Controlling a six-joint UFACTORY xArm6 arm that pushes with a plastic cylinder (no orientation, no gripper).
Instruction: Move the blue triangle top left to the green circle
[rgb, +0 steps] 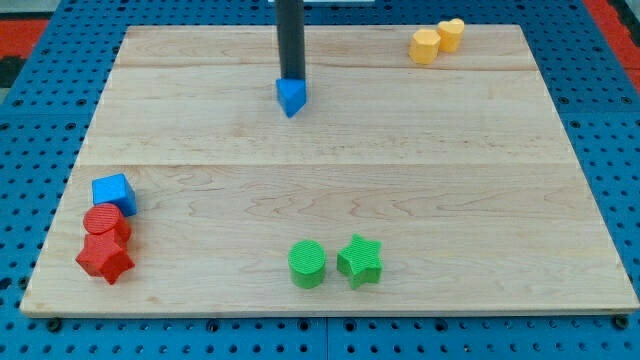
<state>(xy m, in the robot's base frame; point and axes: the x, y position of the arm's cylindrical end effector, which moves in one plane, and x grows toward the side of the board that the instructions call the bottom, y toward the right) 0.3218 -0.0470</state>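
The pale wooden tabletop (330, 215) sits on blue pegboard. My tip (291, 80), a plain rod tool holding nothing, touches the top of the blue triangle (291, 97), placed to push it down toward the green circle (307, 264), well apart.

— Where does our tip (291, 79) stand?

— Near the view's top, a little left of the middle of the board (330, 200), touching the top edge of the blue triangle (291, 97) just below it.

— And the other blocks?

— We see 2 at the bottom centre, well below the triangle: the green circle (307, 264) and, just beside it on the right, the green star (360, 261).

— The left side?

— 3 stacked down the bottom-left corner, touching: the blue cube (113, 192) uppermost, the red circle (106, 223) under it, the red star (105, 257) lowest.

— Top right?

— 2 touching: the yellow hexagon (426, 46), with the yellow heart (451, 35) to its right.
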